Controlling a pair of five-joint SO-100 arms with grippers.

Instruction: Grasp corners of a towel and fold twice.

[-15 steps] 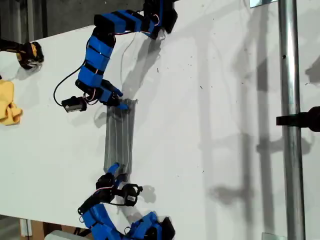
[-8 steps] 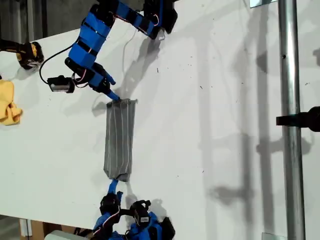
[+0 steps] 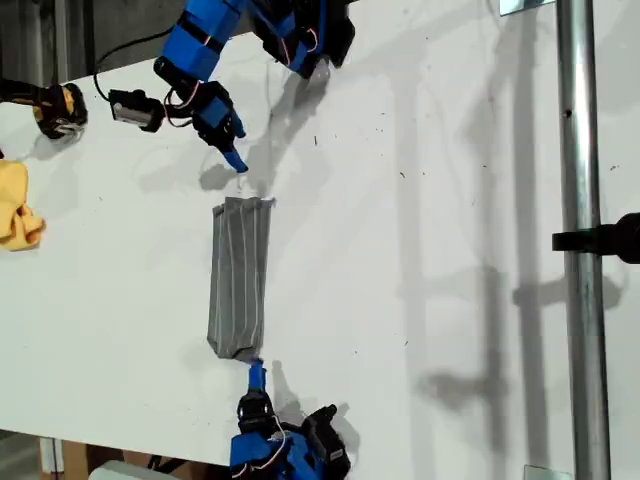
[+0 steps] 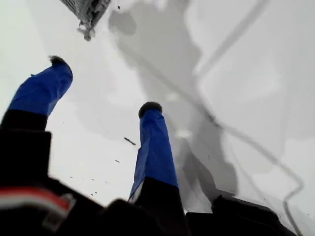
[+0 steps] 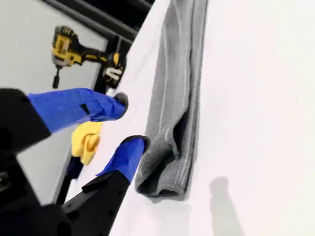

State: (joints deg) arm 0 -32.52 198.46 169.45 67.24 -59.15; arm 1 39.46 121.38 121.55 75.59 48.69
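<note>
In the second wrist view our second gripper [image 5: 125,123] was nearest, its two blue fingers spread with nothing between them; the lower fingertip [image 5: 132,147] lay just beside the rolled near end of the towel [image 5: 179,93], and we could not tell whether it touched; this view showed the yellow drill [image 5: 69,46] hanging past the table edge, and the yellow cloth [image 5: 86,142] behind the fingers. In the first wrist view our first gripper [image 4: 103,93] was also spread and empty, above the bare white table [image 4: 246,73]; a frayed corner [image 4: 88,12] of the towel showed well apart from the fingertips, a detail too small to read elsewhere. The exterior view alone showed the whole layout: the towel [image 3: 240,280] lay folded into a narrow strip near the middle of the table [image 3: 420,300], its long axis running from the second gripper [image 3: 255,375] at the bottom of the exterior view toward the first gripper [image 3: 232,155] near the top, stripes running lengthwise; the yellow cloth [image 3: 18,215] sat at the exterior view's left edge; a metal pole [image 3: 580,250] ran along the exterior view's right.
</note>
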